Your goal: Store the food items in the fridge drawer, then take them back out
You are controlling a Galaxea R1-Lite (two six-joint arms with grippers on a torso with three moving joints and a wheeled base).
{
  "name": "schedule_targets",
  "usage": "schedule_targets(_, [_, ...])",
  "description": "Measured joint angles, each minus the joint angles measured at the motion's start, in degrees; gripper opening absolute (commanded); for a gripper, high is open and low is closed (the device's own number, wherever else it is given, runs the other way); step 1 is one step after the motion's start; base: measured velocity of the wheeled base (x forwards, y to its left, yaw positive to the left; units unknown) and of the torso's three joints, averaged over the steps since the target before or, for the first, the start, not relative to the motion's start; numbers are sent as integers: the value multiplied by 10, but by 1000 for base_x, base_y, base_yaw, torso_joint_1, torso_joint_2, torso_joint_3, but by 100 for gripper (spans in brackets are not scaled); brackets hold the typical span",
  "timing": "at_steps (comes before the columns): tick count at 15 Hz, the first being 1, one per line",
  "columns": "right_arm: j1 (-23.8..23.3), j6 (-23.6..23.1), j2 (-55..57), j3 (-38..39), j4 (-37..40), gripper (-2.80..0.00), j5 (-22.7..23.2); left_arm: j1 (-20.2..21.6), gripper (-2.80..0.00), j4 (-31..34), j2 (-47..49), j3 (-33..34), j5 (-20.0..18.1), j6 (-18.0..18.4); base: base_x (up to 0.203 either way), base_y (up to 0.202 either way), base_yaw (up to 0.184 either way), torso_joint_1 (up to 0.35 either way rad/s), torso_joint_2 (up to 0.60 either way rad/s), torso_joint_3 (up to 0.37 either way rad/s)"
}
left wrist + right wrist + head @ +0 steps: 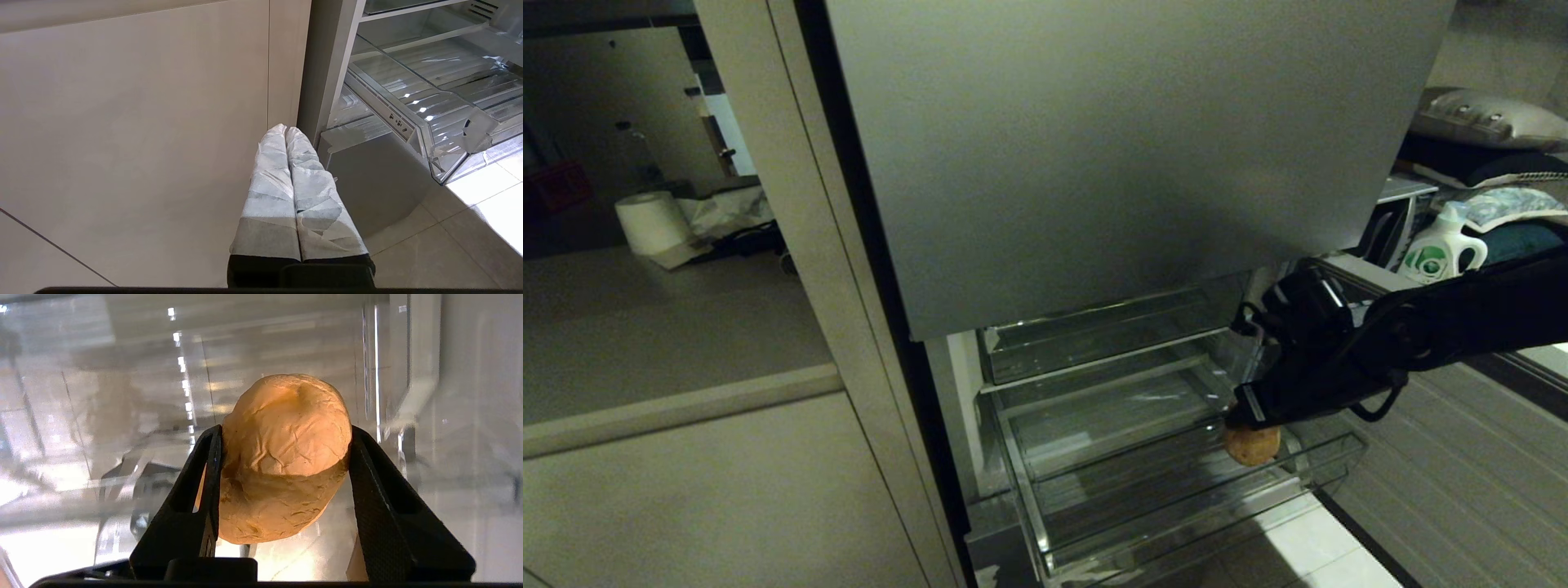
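Beige cabinet panels at left; pale tiled floor; detergent bottle on cluttered shelf.

The head view is dim and murky, with only the pale floor tiles at the near right catching light. Both wrist views are brighter: glare streaks the wide clear plastic fridge drawer, and behind the sharp round orange-brown food piece the background is blurred.

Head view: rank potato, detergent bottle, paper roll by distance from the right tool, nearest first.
1. Potato: held in the right tool, over the drawer.
2. Detergent bottle: on the right, behind the arm.
3. Paper roll: far left, on the counter.
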State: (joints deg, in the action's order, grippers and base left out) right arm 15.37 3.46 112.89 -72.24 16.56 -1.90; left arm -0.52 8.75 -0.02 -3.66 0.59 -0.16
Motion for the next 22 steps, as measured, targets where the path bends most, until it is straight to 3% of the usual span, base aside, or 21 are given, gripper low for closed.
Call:
schedule_targets(6, [15, 3, -157, 115, 0, -280, -23, 0, -280, 0, 0, 0, 0, 0, 0, 0, 0, 0, 0, 0])
schedule_targets(14, [36, 24, -542, 292, 0, -280, -64, 0, -280, 0, 0, 0, 0, 0, 0, 0, 0, 0, 0, 0])
schedule_targets(19, [37, -16, -798, 339, 1, -280, -92, 0, -280, 0, 0, 0, 0, 0, 0, 0, 0, 0, 0, 0])
schedule_targets(22, [39, -45, -885, 348, 1, -280, -82, 1, -280, 0, 0, 0, 0, 0, 2, 4, -32, 9, 4, -2])
